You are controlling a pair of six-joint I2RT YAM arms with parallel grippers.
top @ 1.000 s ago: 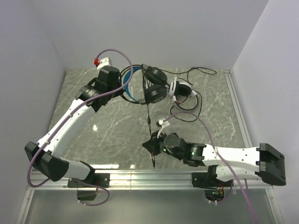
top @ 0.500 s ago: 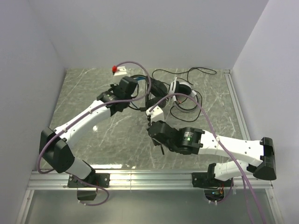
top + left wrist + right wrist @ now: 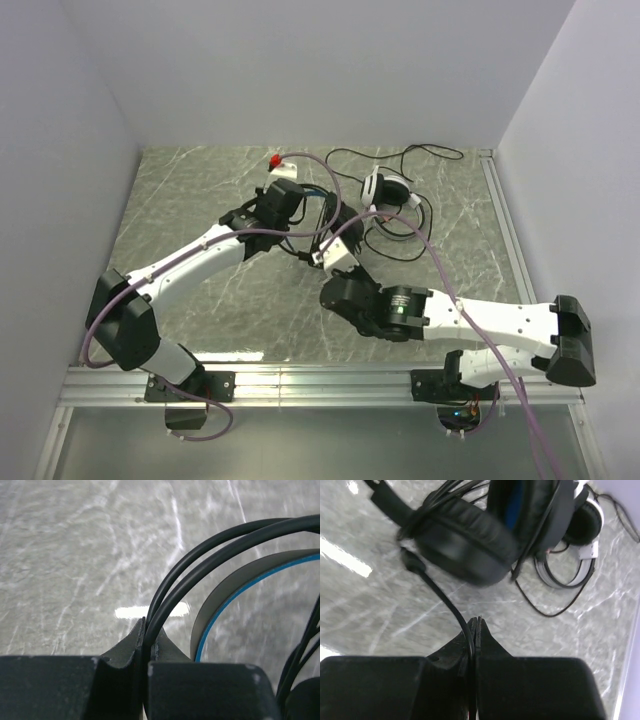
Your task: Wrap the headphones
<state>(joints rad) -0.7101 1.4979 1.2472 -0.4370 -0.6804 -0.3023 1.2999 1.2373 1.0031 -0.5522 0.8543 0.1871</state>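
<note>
The left gripper (image 3: 146, 639) is clenched on two black strands (image 3: 172, 582) beside the blue headband (image 3: 225, 587); the right gripper (image 3: 476, 630) is clamped on the cable (image 3: 440, 595) of the black headset (image 3: 465, 540), suspended between both arms, while the white headset (image 3: 590, 550) is seen just beyond on the marble table (image 3: 380, 615)

On the marble table (image 3: 180, 190), the left arm (image 3: 200, 255) from the near left and the right arm (image 3: 470, 325) from the near right meet mid-table over the black headset (image 3: 328, 205), the white headset (image 3: 388, 188) just right among loose cable (image 3: 430, 148).
</note>
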